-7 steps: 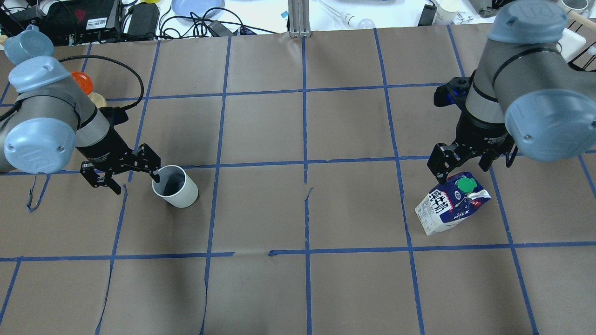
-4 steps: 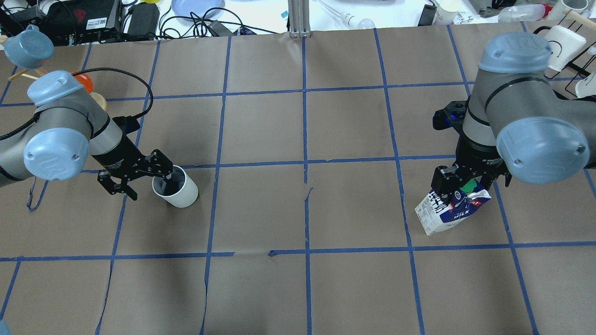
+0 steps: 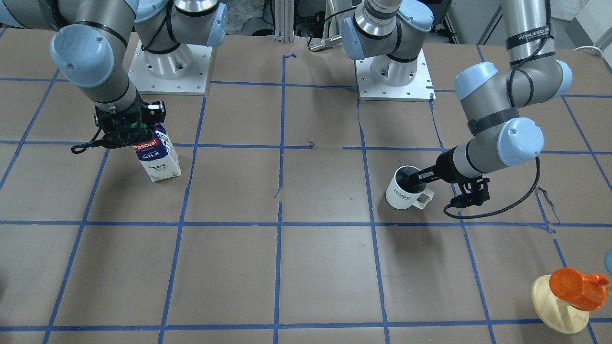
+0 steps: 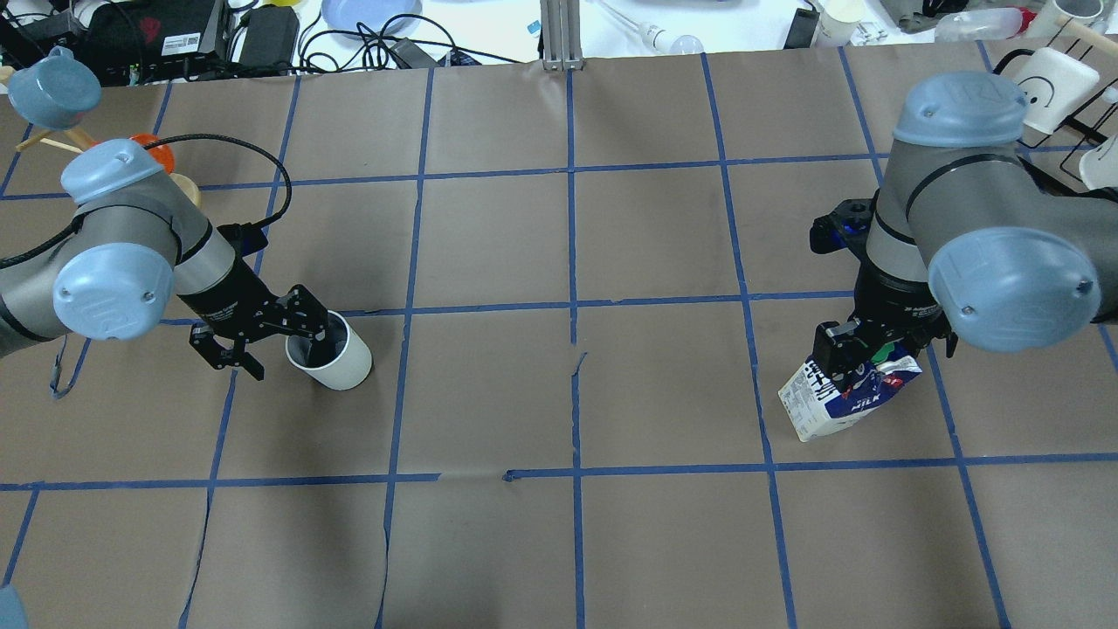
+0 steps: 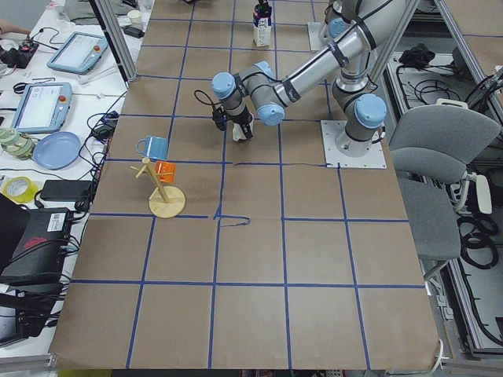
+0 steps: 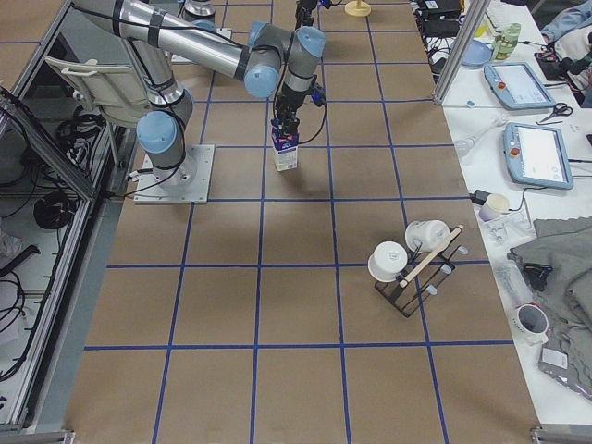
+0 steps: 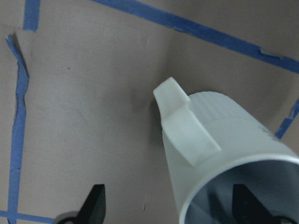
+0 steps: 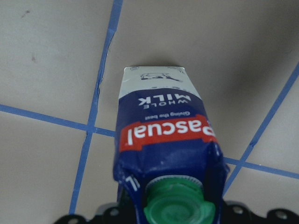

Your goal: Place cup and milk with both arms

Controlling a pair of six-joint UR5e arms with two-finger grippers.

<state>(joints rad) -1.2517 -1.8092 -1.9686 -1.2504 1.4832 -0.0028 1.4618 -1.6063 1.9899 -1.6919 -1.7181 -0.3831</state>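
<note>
Left fingers [image 7: 96,203] spread apart, straddling wall of cup [image 3: 400,193]: one inside, one outside on handle [image 7: 184,126] side. Cup upright on tabletop [image 4: 489,245], my left side. Right fingers [image 4: 828,351] flank top of milk [image 3: 158,162], which stands on tabletop, my right side. Clamped or not, cannot tell.

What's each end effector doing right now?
Left end effector: open, one finger inside the white mug, one outside.
Right end effector: around the Pascual milk carton top; cannot tell if closed.
</note>
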